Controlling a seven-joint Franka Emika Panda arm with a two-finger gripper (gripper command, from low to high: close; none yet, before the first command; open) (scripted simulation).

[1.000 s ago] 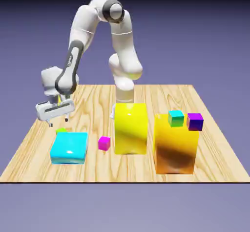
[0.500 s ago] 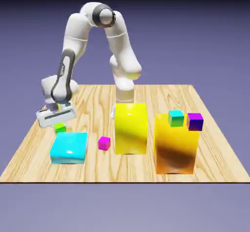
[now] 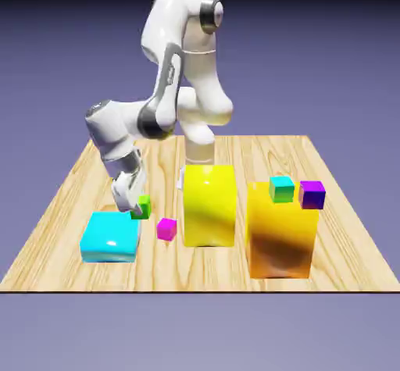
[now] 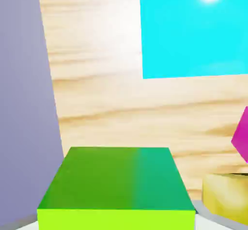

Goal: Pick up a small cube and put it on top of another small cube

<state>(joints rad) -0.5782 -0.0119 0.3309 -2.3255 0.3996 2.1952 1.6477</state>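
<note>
Where fingertips close, green cube (image 4: 116,185).

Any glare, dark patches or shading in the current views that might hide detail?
Exterior view: white glints on the cyan block, a dark smear low on the orange block, black band along the backdrop's top. Hand view: blown-out glare on the cyan block, pale sheen on the table.
</note>
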